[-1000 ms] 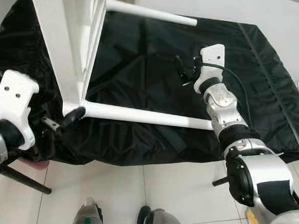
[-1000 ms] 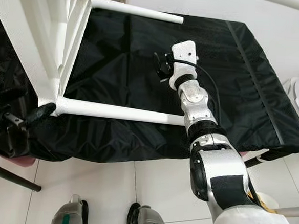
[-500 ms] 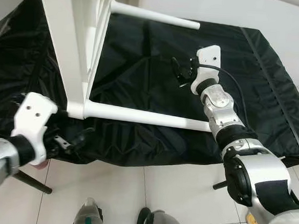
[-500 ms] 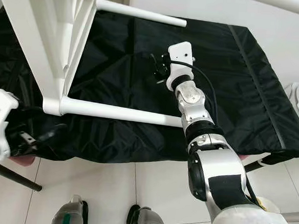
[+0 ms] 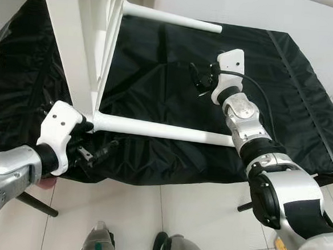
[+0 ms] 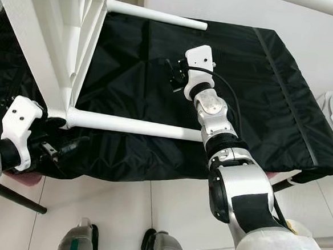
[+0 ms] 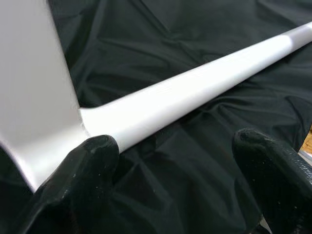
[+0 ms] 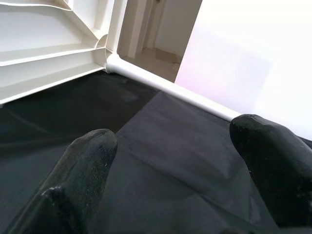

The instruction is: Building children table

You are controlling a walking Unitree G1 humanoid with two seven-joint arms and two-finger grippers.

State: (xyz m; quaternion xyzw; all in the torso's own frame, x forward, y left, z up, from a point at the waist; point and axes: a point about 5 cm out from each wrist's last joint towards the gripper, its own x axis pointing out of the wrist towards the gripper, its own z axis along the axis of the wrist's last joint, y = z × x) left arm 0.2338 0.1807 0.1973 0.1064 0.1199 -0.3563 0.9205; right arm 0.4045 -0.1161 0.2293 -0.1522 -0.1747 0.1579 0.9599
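**Children's table on its side, both sets of fingers spread and empty**

The white children's table (image 5: pixel 83 45) stands tipped on edge on the bench, which is draped in a black cloth (image 5: pixel 160 56). Its ribbed underside faces my right. Two white round legs project sideways across the cloth — a near leg (image 5: pixel 166 129) and a far leg (image 5: pixel 171 18).

My left fingers (image 5: pixel 99 149) sit at the front edge of the bench, just beside the corner where the near leg joins the table top. In the left wrist view they are spread wide, one fingertip (image 7: pixel 92 161) close under the joint, the other (image 7: pixel 273 165) well clear of the leg — nothing is gripped.

My right fingers (image 5: pixel 199 80) hover over the middle of the cloth, between the two legs, pointing toward the table's underside. They too are spread wide and hold nothing.

White floor tiles (image 5: pixel 149 209) lie below the bench, with my two feet (image 5: pixel 98 243) at the near edge
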